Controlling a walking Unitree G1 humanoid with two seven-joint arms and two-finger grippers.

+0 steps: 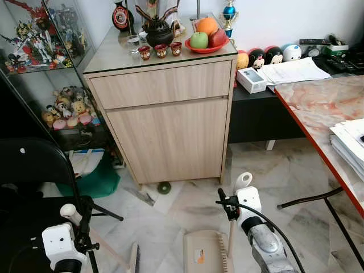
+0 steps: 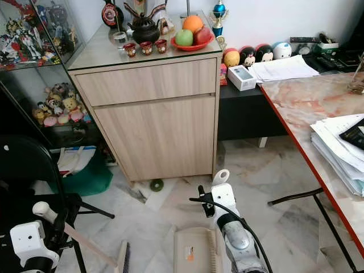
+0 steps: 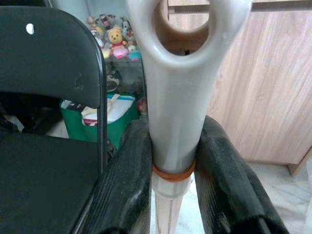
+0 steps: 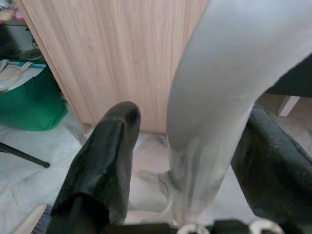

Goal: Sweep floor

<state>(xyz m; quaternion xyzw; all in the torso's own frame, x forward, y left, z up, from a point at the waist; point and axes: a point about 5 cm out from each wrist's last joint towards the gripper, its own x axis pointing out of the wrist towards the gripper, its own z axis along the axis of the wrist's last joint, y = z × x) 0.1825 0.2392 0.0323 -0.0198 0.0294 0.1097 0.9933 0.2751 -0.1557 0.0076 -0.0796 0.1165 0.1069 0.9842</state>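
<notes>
Far on the wooden cabinet (image 1: 165, 114), a red bowl (image 1: 206, 48) holds three fruits beside three small red cups (image 1: 160, 51). Near on the floor, one dustpan (image 1: 203, 252) stands, its upright handle (image 4: 219, 97) in the right hand (image 1: 234, 200), whose fingers sit loosely around it. The left hand (image 3: 175, 195) clamps one broom handle (image 3: 178, 97), with the bristles (image 1: 134, 259) near left of the dustpan.

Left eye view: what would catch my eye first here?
Probably the wooden cabinet straight ahead, topped by a red plate of fruit and a dark teapot. Low in front, the left gripper clamps a broom handle, and the right gripper holds the handle of a dustpan on the marble floor.
</notes>
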